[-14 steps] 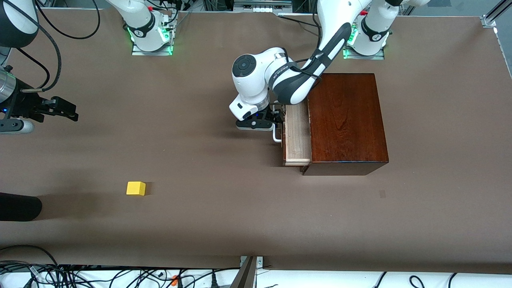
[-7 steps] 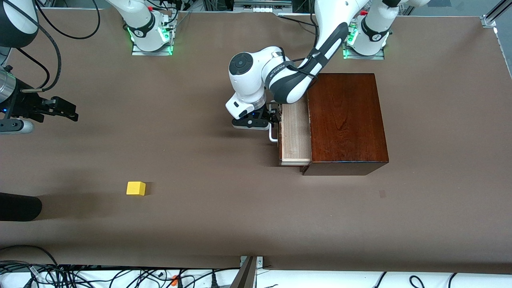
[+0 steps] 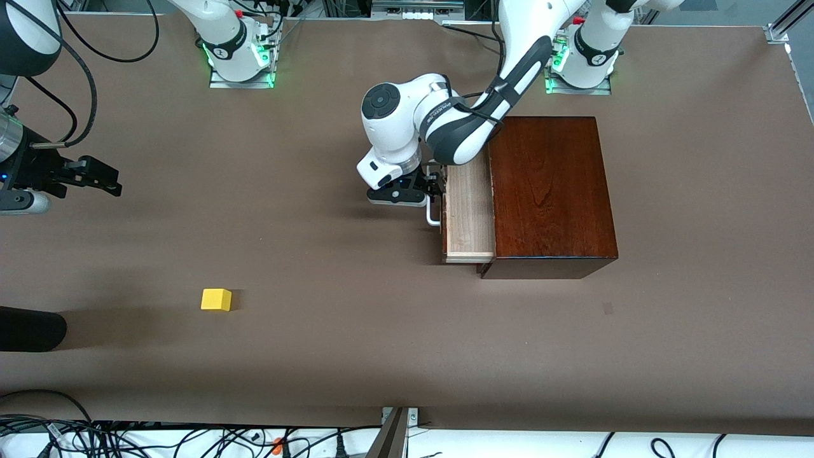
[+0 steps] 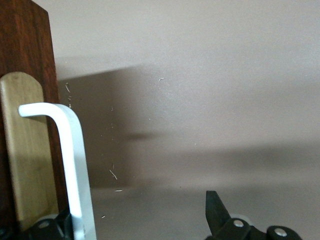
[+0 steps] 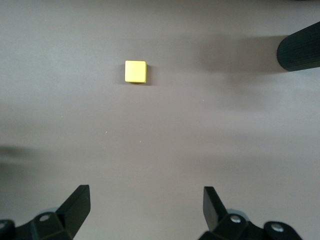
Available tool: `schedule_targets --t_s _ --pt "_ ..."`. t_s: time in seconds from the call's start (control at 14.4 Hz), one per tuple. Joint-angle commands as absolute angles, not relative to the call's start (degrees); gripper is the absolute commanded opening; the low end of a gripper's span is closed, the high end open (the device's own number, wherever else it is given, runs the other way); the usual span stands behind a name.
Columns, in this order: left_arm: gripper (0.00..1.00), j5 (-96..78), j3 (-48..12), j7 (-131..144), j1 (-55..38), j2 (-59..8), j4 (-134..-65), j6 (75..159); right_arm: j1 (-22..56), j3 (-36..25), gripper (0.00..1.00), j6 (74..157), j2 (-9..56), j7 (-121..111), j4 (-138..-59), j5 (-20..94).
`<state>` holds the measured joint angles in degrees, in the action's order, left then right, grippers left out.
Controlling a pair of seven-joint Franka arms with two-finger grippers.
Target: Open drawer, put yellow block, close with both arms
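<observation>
Hooking the white bar handle (image 4: 75,165), the left gripper (image 3: 427,191) stands open at the pale-wood drawer (image 3: 469,213); right gripper (image 5: 145,210) open above matte table (image 3: 318,191), yellow cube (image 3: 216,299) apart.

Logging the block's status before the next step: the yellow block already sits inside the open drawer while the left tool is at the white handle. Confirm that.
Not right. The front view shows the yellow block lying on the bare table, toward the right arm's end, well apart from the drawer. The rest holds: the drawer is partly open and the left tool is at the white handle.
</observation>
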<state>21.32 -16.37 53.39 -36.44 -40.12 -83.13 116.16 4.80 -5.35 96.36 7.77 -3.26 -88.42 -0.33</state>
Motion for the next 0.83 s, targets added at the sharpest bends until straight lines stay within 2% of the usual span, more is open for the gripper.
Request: schedule_targets --t_s 0.0,0.35,0.56,0.63,0.77 --pt "1.00 19.25 -16.96 52.82 -36.91 -40.79 -80.60 112.96 5.01 -5.27 1.00 97.12 7.56 -3.16 -88.33 -1.23" --pt "1.00 20.04 -17.14 52.73 -36.91 -38.85 -80.33 106.18 5.54 -4.83 1.00 101.51 11.60 -3.08 -88.33 -0.27" --pt "1.00 19.95 -17.14 50.29 -36.57 -37.97 -75.52 100.23 8.77 -4.83 1.00 103.88 14.41 -2.12 -88.24 -0.96" --pt "1.00 19.52 -16.96 47.66 -36.48 -37.19 -72.45 96.37 9.14 -4.92 1.00 104.06 15.46 -1.50 -87.02 -0.97" --pt "1.00 18.90 -16.96 41.69 -34.73 -35.35 -69.18 91.60 9.14 -5.01 1.00 101.36 20.62 -1.76 -78.62 -0.62"
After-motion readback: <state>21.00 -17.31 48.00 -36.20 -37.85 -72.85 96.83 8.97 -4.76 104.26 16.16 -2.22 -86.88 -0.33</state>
